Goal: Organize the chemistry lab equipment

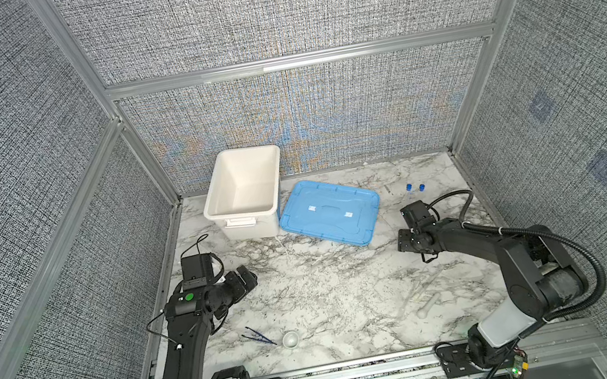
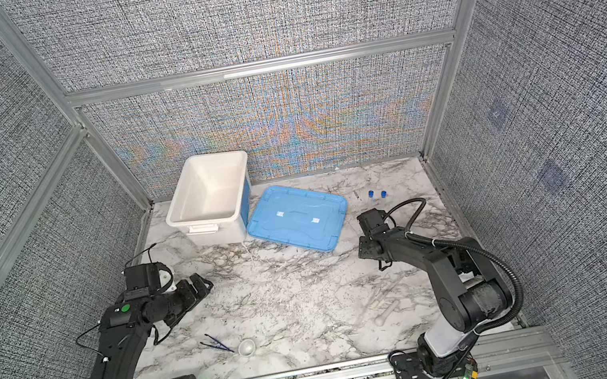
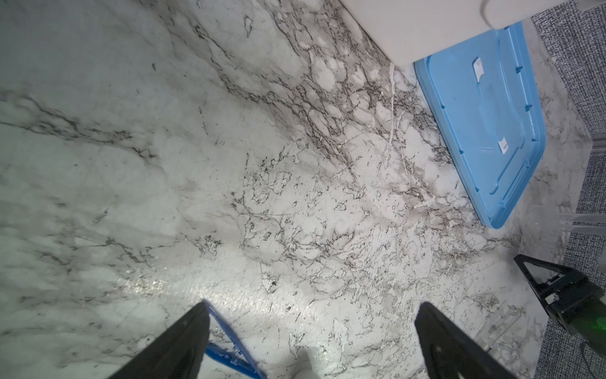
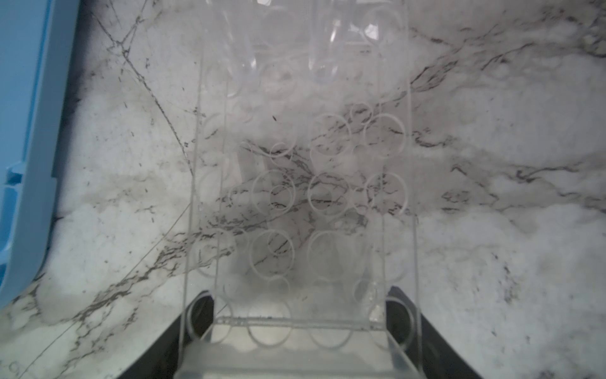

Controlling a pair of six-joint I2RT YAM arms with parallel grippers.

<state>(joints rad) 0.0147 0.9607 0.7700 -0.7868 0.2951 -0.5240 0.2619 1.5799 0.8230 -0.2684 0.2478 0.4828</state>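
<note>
Early stage: white tub (image 1: 242, 212) empty, nothing stowed. Right gripper (image 4: 300, 310) jaws look clamped on near end of clear tube rack (image 4: 295, 197), two blue-capped tubes (image 1: 410, 187) at its far end. Left gripper (image 3: 313, 315) wide open, empty; tweezers (image 1: 259, 335), dish (image 1: 290, 339) near, outside jaws.

Both top views look steeply down on the whole table (image 1: 334, 299); the 2 wrist cameras sit close above it. All 4 show the blue lid (image 1: 329, 213).
</note>
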